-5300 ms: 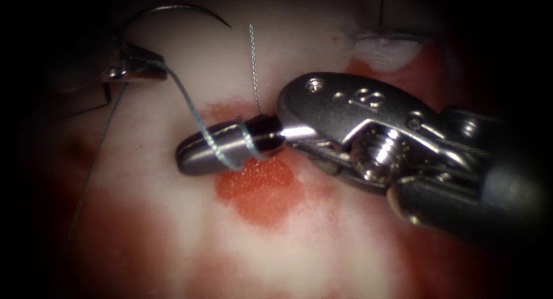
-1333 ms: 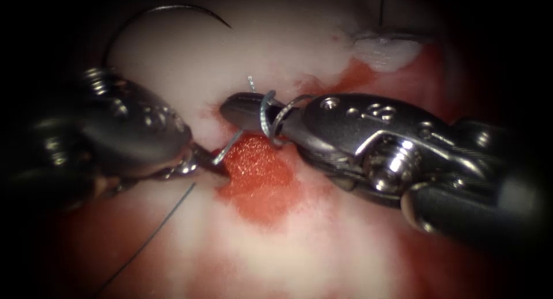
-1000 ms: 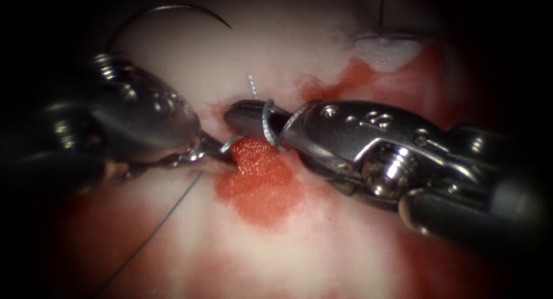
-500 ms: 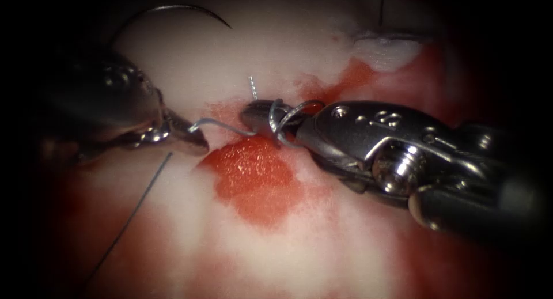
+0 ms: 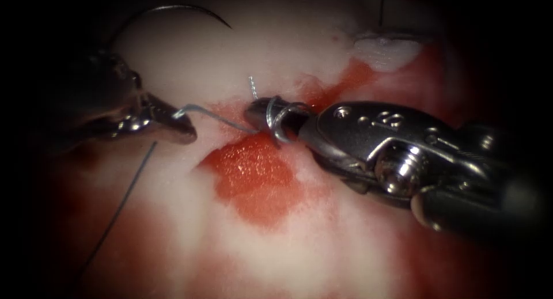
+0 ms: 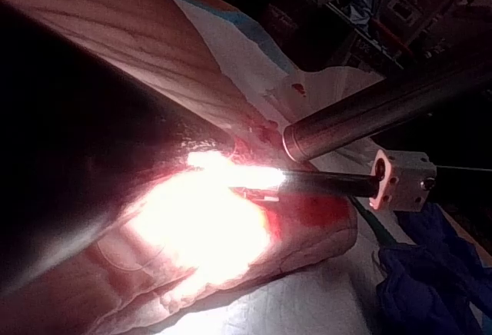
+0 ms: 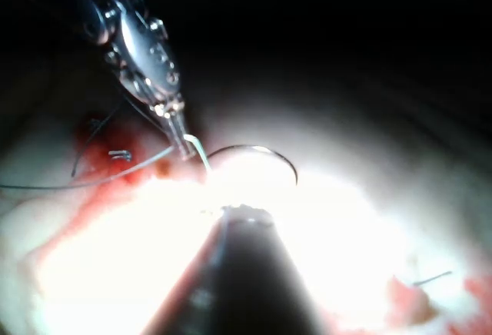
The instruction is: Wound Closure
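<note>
My right tool comes in from the right. Its jaws are shut at the base of the thread's short end, which stands up at their tip. Two loops of thread are wound around these jaws. My left tool is shut on the thread, which runs taut across to the loops. The curved needle lies free on the tissue at the far left, held by neither tool. In the right wrist view the left tool grips the thread beside the needle.
A patch of red fluid lies just under the right tool's jaws. A dark strand of thread trails from the left tool down to the left. A white tuft with a dark thread end sits at the far right.
The left tool has drawn its thread away to the left, stretching it out. The right tool has backed off to the right, and the loops have slid toward its jaw tip.
</note>
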